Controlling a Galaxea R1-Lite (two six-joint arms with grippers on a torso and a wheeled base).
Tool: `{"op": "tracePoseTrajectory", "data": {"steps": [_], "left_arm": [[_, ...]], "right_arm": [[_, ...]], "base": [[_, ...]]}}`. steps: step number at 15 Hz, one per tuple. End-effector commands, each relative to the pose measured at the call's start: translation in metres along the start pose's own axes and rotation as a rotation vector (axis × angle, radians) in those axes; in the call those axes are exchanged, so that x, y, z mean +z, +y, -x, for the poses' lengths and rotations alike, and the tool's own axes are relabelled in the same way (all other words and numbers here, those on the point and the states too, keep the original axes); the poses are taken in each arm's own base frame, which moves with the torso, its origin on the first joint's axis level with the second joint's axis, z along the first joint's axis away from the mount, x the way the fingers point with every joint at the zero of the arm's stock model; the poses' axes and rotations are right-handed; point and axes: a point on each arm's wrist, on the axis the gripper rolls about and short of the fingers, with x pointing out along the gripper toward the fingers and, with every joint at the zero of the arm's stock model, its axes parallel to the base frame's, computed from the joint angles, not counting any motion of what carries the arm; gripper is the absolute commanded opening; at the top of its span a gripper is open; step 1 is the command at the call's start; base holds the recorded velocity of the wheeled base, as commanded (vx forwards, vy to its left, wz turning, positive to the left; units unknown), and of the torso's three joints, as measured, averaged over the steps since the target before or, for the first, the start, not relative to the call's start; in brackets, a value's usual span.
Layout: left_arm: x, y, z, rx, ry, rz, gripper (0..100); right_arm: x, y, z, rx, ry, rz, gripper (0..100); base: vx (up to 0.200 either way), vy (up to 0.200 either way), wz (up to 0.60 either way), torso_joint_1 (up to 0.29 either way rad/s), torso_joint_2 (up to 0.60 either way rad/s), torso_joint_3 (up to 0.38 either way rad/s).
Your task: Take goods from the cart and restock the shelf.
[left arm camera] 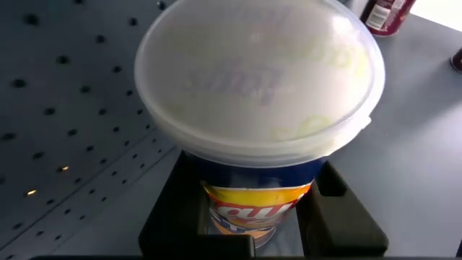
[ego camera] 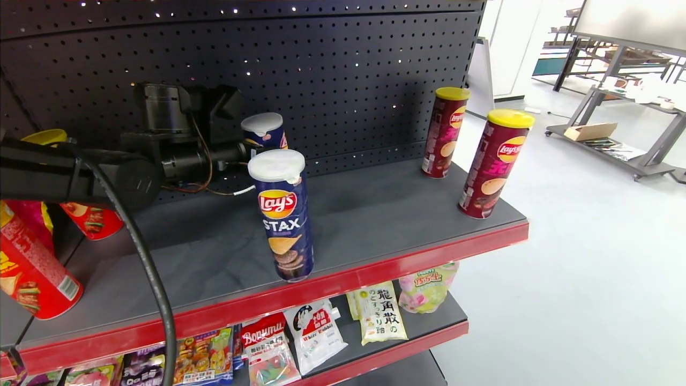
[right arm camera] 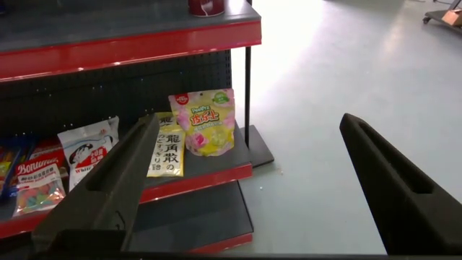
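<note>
Black fingers of the left gripper (left arm camera: 256, 231) sit closed against both sides of the blue chip can (left arm camera: 253, 206), gripping its body a little below the white lid (left arm camera: 260, 79). The can is upright in that hold, at the back of the upper shelf (ego camera: 375, 214). The pegboard (ego camera: 348, 80) stands close behind the hand. Just in front of the hand, toward the shelf's red edge, a second blue can (ego camera: 282, 214) hides the held can's base, so I cannot tell whether it is already down.

The step in hand looks like setting this can down behind its twin. To do that well, I would bring it down straight and upright and let go only once the base sits flat. The fingers should then part just enough to clear the body and draw back without brushing the front can, which looks easy to knock off the edge.

The can is a tall, narrow tube in dark blue with a red and yellow badge. Its cloudy plastic lid is wider than the body and has a small tab on the rim. That shape will likely tip at a light nudge.

Well off to the hand's right stand two maroon cans (ego camera: 496, 163) with yellow lids.

Lower down, the right gripper (right arm camera: 249, 123) hangs wide open and empty, facing snack bags (right arm camera: 203, 119) on a lower shelf.
</note>
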Motion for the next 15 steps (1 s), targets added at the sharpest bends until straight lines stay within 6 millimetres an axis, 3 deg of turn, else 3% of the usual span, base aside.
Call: {"op": "tracePoseTrajectory", "data": {"steps": [1,15], "left_arm": [[-0.0017,-0.0003,-0.0069,-0.006,0.001,-0.001,0],[0.0018,-0.0067,-0.0105,-0.023,-0.010,-0.006,0]], "right_arm": [[-0.0001,0.0000,-0.0001,0.000,0.003,0.000,100],[-0.0001,0.0000,-0.0001,0.000,0.003,0.000,100]], "base": [[0.000,0.000,0.00,0.000,0.00,0.000],[0.000,0.000,0.00,0.000,0.00,0.000]]}}
